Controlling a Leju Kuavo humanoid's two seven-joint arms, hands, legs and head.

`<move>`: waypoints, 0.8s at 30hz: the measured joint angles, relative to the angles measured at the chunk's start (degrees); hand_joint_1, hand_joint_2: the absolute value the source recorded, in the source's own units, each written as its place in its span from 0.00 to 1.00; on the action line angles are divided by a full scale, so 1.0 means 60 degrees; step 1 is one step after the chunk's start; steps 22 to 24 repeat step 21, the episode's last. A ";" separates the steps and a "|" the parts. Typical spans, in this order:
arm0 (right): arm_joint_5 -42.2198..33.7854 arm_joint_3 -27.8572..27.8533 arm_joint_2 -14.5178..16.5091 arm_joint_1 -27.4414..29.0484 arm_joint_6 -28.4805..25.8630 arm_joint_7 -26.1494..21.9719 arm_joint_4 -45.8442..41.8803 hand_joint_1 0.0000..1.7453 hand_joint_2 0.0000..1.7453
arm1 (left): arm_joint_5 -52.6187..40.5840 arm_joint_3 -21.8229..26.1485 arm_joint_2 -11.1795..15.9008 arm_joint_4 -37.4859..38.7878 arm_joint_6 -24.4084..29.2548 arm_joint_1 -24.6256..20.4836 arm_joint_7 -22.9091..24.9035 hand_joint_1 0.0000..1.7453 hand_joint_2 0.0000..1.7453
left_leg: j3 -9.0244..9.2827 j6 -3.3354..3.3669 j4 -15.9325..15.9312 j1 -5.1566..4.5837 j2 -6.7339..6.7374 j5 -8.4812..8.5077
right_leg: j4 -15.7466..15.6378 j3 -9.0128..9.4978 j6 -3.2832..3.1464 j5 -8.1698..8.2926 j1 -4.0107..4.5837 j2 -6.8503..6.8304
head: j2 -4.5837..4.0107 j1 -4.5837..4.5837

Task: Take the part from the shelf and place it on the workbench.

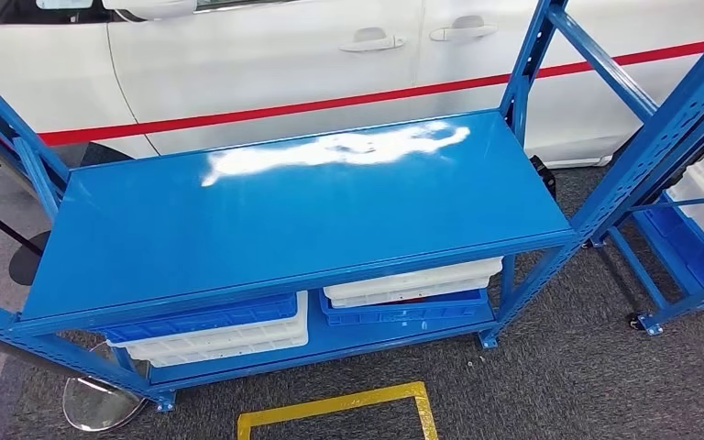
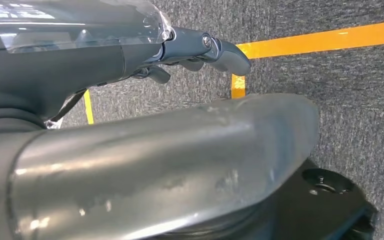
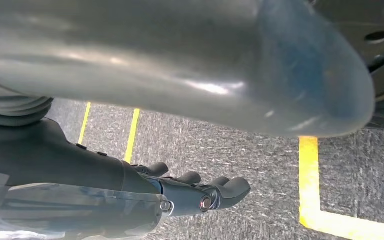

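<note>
Part location: cannot tell; not made out on the blue shelf top [image 1: 284, 220], possibly in the trays beneath.
Left hand [image 2: 200, 52]: hanging beside the body over grey carpet, dark fingers loosely extended, holding nothing visible.
Right hand [image 3: 200, 192]: likewise hanging, fingers slightly curled and apart, nothing in them.
Risk, wrong target: white trays [image 1: 412, 280] and blue trays [image 1: 202, 319] stacked on the lower shelf, contents hidden; likely a reach into the wrong one.
Risk, collision: low clearance between top and lower shelf; probable knock of an arm against the shelf edge or the blue uprights [image 1: 527, 64] when reaching under.
Risk, balance: deep bend probably needed for the lower level; possible stumble off the yellow floor marking [image 1: 339, 408].
Surface: glossy blue metal, strong white glare near the back, flat.
Room: grey carpet, yellow tape lines, white car [image 1: 266, 55] with a red stripe just behind the shelf, second blue rack [image 1: 697, 211] with white bins to the right, round stand base [image 1: 101, 399] at lower left.
</note>
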 joint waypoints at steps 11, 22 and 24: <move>0.0103 -0.0043 0.0022 -0.0081 0.0000 -0.0190 -0.0004 0.00 0.00 | -0.0056 0.0063 0.0000 -0.0023 -0.0037 0.0005 0.0022 0.00 0.00 | 0.0468 0.0575 -0.2053 -0.0035 0.0069 0.1316 | 0.1454 -0.0428 0.0455 -0.1204 0.0010 -0.0008 | 0.0001 0.0107; 0.0165 -0.0100 0.0018 -0.0133 0.0000 -0.0222 -0.0017 0.00 0.00 | -0.0078 0.0074 -0.0001 -0.0024 -0.0040 -0.0004 0.0035 0.00 0.00 | 0.0227 0.0398 -0.1889 -0.0160 0.0075 0.1395 | -0.0113 0.0571 0.0293 -0.0412 0.0080 0.0000 | 0.0001 0.0120; 0.0165 -0.0100 0.0018 -0.0133 0.0000 -0.0222 -0.0017 0.00 0.00 | -0.0078 0.0074 -0.0001 -0.0024 -0.0040 -0.0004 0.0035 0.00 0.00 | 0.0227 0.0398 -0.1889 -0.0160 0.0075 0.1395 | -0.0113 0.0571 0.0293 -0.0412 0.0080 0.0000 | 0.0001 0.0120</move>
